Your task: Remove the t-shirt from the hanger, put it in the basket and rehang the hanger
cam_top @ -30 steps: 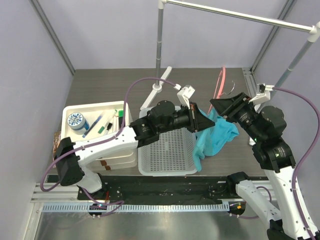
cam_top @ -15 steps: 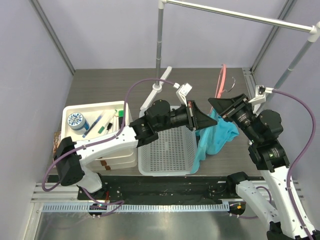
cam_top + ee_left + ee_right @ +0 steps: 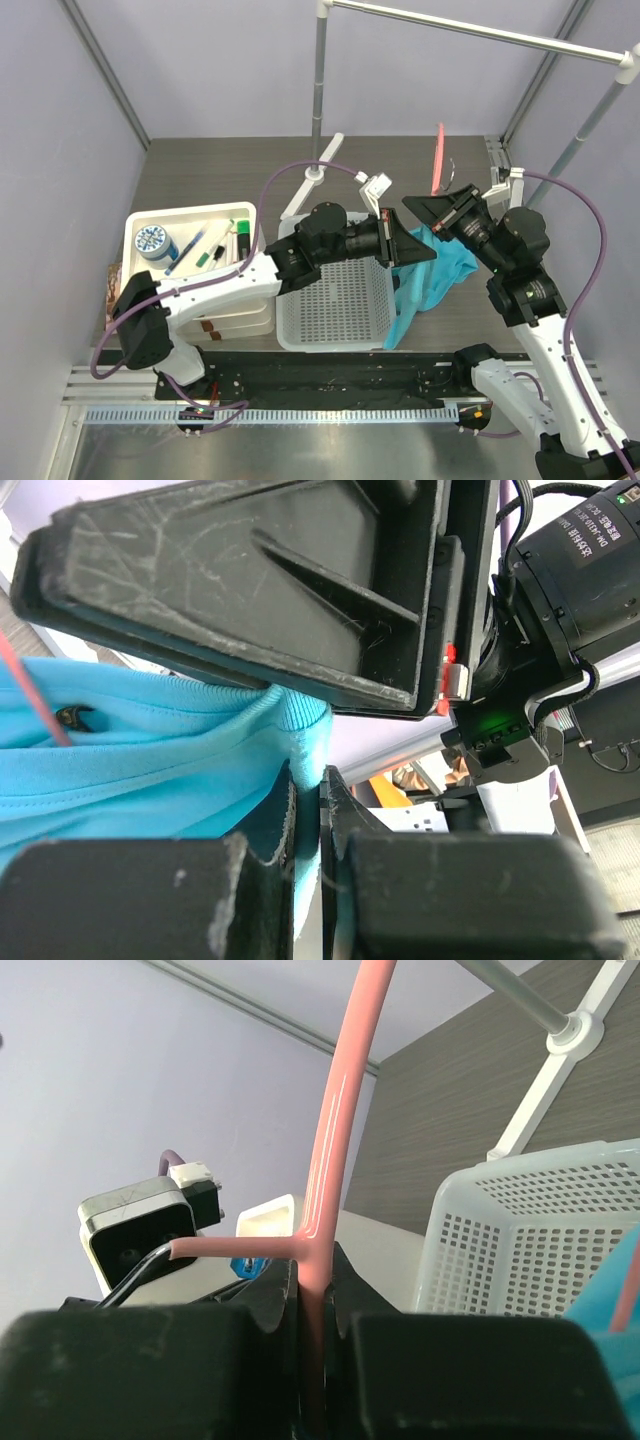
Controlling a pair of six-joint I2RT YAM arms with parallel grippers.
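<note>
Plainly, hanger (image 3: 340, 1110) sits clamped inside right claw (image 3: 312, 1295), t-shirt (image 3: 130, 750) inside left claw (image 3: 320, 815).

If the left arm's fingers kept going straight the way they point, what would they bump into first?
Beyond the t-shirt that the left arm's fingers pinch, probably the right arm, whose black wrist looms just ahead in the left wrist view; depth is hard to judge.
</note>
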